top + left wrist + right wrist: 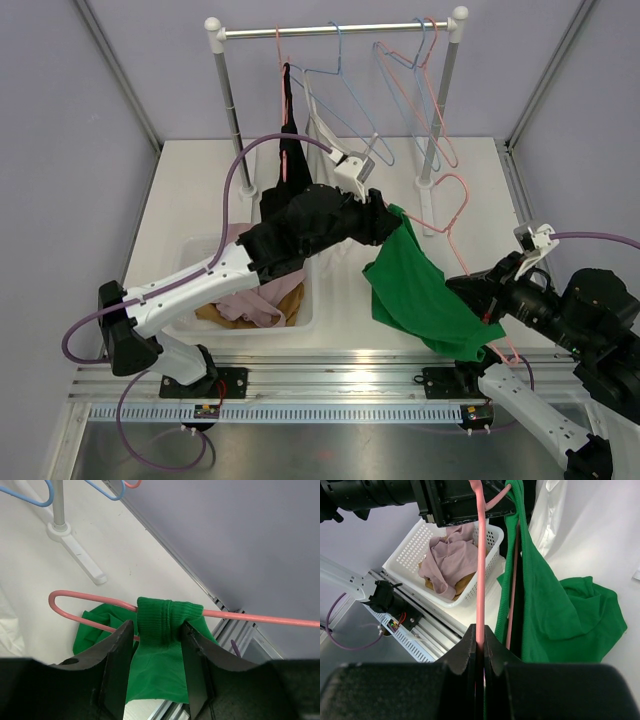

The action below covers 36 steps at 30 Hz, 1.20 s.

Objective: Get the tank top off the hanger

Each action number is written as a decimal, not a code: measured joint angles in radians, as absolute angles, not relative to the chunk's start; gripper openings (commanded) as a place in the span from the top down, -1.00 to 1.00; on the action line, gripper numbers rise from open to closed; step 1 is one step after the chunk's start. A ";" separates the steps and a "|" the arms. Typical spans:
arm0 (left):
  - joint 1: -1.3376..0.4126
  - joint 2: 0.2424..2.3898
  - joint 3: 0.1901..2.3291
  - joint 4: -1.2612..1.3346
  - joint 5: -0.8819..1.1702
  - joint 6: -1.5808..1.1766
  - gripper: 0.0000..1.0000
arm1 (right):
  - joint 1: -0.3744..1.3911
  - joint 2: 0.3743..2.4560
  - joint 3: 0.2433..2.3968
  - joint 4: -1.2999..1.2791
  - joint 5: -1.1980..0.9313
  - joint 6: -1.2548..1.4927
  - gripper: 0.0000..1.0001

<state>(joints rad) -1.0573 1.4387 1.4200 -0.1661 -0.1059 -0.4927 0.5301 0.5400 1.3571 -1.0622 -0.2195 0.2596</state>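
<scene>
**Condition.** The right tool (479,639) is gripping the pink hanger (480,555) by its wire, jaws shut hard on it. The green tank top (420,290) is hanging on this hanger, with one strap (167,617) looped over the wire and the body draping below it. The left tool (157,630) is straddling that strap at the wire, one jaw on each side. It cannot be told whether the jaws are pinching the cloth or only flanking it.

**Hazards, as judged.**
- The jaws are sitting level with the wire. If they are closing on wire and cloth together, any pull is going to drag the hanger instead of freeing the strap.
- The strap is bunching thickly on the wire. A shallow bite on the outer folds risks slipping off once the strap is being drawn along the hanger.
- The right tool is holding only a thin wire. A sideways tug at the strap risks twisting the hanger in that grip or pulling it loose.
- The hanger's curved end, beyond the strap, is offering a snag point if the strap is being slid that way.
</scene>
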 measured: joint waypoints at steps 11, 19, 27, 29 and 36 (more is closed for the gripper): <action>-1.058 1.443 1.425 -0.194 -0.138 -0.468 1.00 | 0.530 0.548 1.320 -1.036 -0.227 0.267 1.00; -1.060 1.418 1.401 -0.286 -0.336 -0.523 1.00 | 0.530 0.545 1.279 -1.037 -0.203 0.236 1.00; -0.926 1.178 1.179 -0.371 -0.426 -0.693 1.00 | 0.530 0.432 1.257 -1.040 -0.262 0.163 1.00; -0.911 1.131 1.146 -0.367 -0.414 -0.709 1.00 | 0.530 0.403 1.255 -1.024 -0.270 0.153 1.00; -0.960 1.065 0.986 -0.197 -0.237 -0.639 1.00 | 0.530 0.230 0.990 -0.661 -0.270 0.215 1.00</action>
